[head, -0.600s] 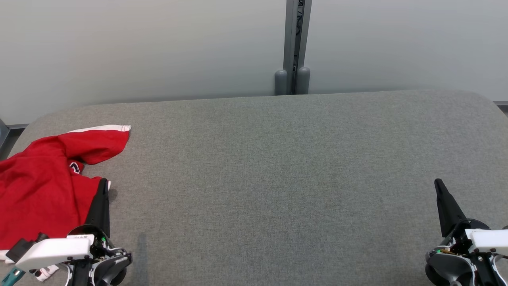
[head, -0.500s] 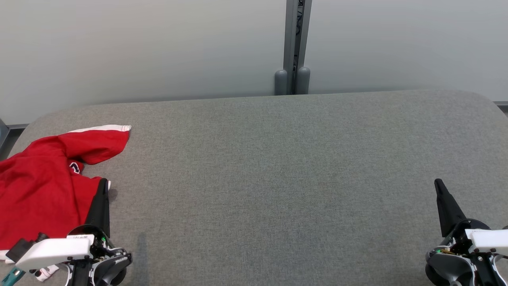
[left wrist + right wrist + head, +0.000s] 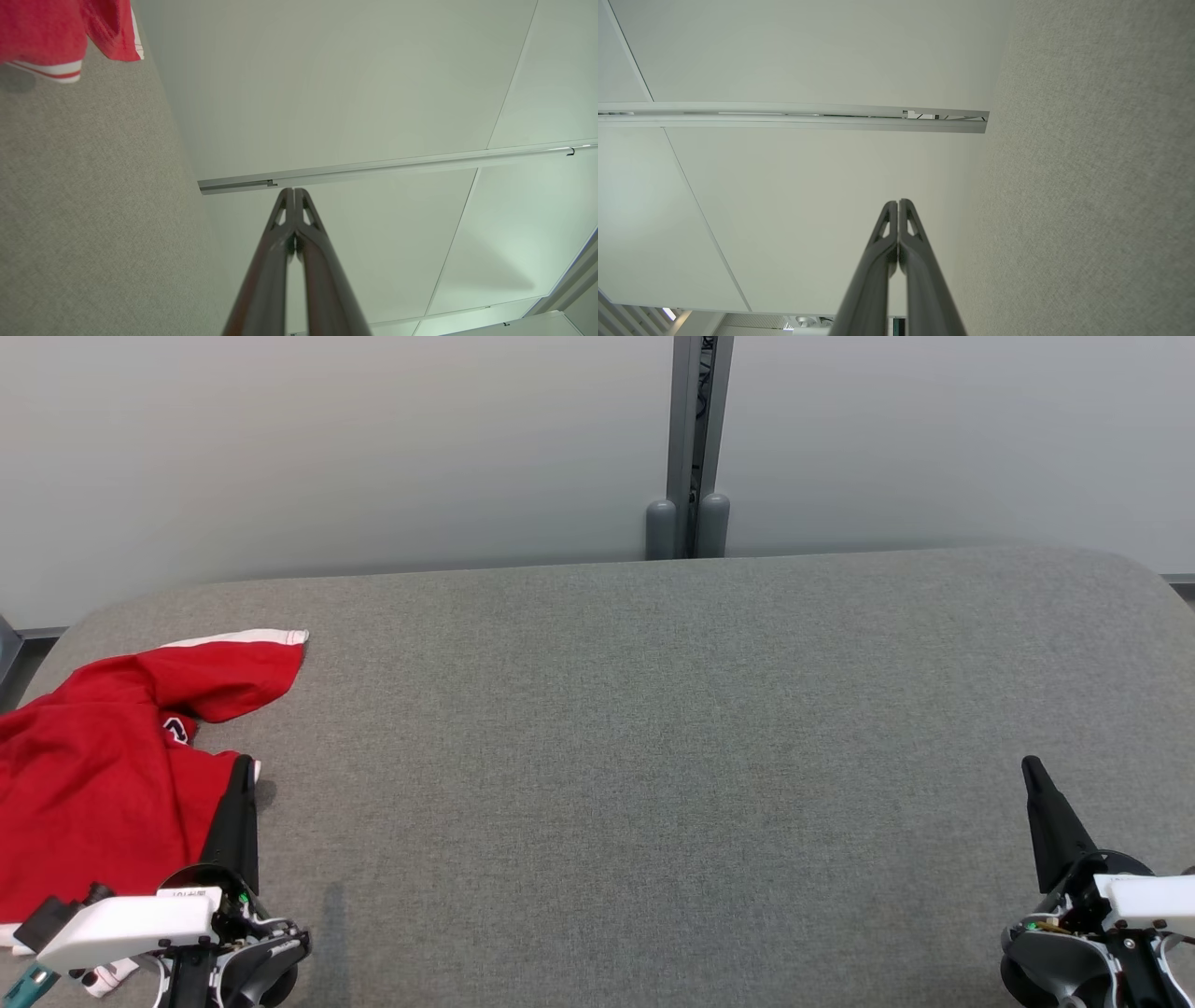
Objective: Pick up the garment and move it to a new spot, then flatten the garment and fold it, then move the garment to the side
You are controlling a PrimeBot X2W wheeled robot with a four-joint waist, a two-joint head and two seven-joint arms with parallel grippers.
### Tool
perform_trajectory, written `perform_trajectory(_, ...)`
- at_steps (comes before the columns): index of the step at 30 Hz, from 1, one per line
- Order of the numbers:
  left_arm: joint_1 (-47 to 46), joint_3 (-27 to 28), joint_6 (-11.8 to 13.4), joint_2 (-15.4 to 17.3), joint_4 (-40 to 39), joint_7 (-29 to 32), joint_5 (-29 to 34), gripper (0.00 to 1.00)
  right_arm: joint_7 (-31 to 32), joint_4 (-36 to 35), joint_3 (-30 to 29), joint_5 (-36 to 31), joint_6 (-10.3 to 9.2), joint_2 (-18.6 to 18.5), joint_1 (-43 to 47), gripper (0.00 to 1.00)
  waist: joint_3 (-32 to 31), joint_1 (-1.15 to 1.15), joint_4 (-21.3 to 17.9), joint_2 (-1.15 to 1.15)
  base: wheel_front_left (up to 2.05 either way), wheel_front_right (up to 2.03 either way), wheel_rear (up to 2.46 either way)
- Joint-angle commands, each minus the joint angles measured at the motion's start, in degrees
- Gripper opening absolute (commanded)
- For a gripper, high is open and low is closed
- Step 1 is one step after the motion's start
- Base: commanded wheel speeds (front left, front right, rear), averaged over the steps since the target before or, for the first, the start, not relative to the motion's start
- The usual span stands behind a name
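We start at the left of the head view. The red shirt (image 3: 93, 784) lies crumpled on the grey table (image 3: 653, 756), and part of it runs off the left edge of the picture. One sleeve with a white cuff pokes out toward the upper left of the table.

The left gripper (image 3: 246, 767) sits at the lower left, just beside the shirt's right edge. We cannot tell if it touches the cloth. Its two dark fingers are pressed tight together and hold nothing.

At the top middle a grey post (image 3: 691, 448) stands against the pale wall.

At the lower right is the right gripper (image 3: 1031, 767), well apart from the shirt. Its fingers are pressed together too, and it holds nothing.

We think a few things could go wrong. If the left gripper goes down without opening, it may only push the cloth. If it pinches just one layer, the shirt may bunch up when lifted. The shirt is near the table's left side, so a wrong tug may drag it off.

There is a small dark and white mark on the shirt and a tiny label on the left gripper. Both are too small for us to read.
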Motion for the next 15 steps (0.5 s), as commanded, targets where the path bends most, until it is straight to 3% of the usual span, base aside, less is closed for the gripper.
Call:
perform_trajectory(1, -0.7, 0.2, -0.2, 0.4, -0.1, 0.1, 0.1, 0.0, 0.1, -0.2, 0.0, 0.0, 0.03, -0.5, -0.3, 0.0, 0.0, 0.0, 0.0, 0.0, 0.0, 0.0, 0.0)
perform_trajectory(15, -0.7, 0.2, -0.2, 0.4, -0.1, 0.1, 0.1, 0.0, 0.1, -0.2, 0.0, 0.0, 0.03, -0.5, -0.3, 0.0, 0.0, 0.0, 0.0, 0.0, 0.0, 0.0, 0.0)
